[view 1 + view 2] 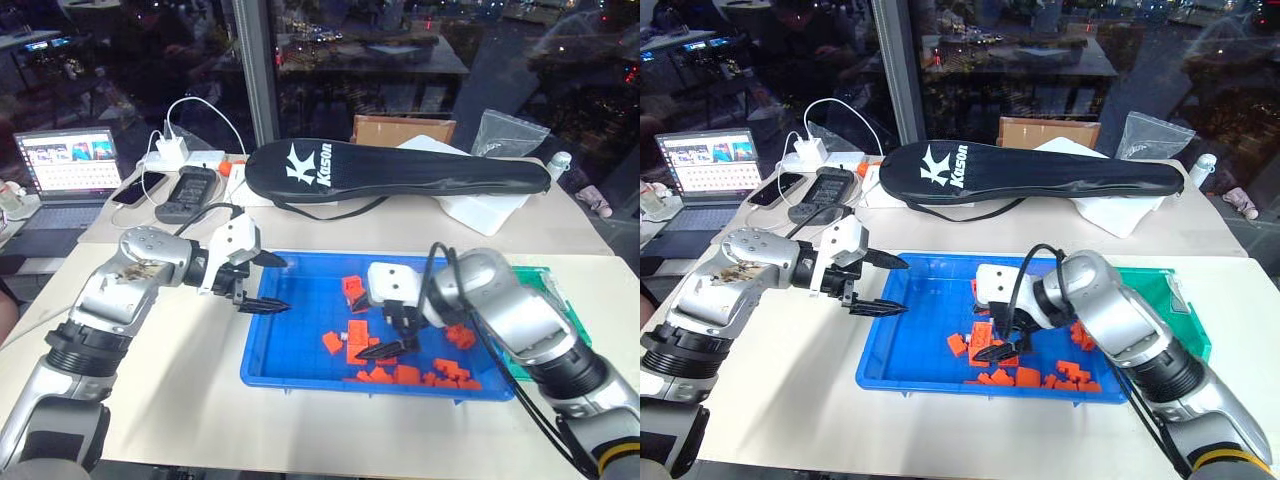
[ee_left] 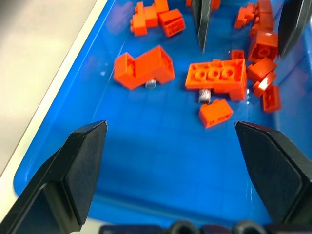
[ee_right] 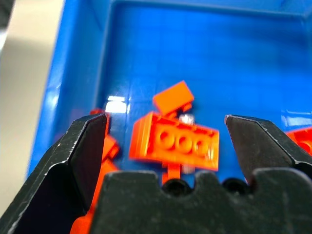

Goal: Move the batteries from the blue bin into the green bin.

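Observation:
The blue bin (image 1: 300,340) lies mid-table with several orange blocks (image 1: 355,290) scattered in it. Two silver battery ends peek from under blocks: one battery (image 2: 150,84) beneath a chunky block, another battery (image 2: 204,95) under a flat three-stud block (image 3: 183,144). My right gripper (image 1: 390,345) hangs open just over that flat block, a finger on each side. Over the bin's left end, my left gripper (image 1: 266,285) is open and holds nothing. The green bin (image 1: 1170,295) stands against the blue bin's right end, partly hidden behind my right arm.
A black racket bag (image 1: 395,170) lies across the table behind the blue bin. Beyond it are a cardboard box (image 1: 400,128) and a plastic bag (image 1: 505,130). A laptop (image 1: 70,165), a charger with cables (image 1: 175,152) and a black device (image 1: 188,192) sit far left.

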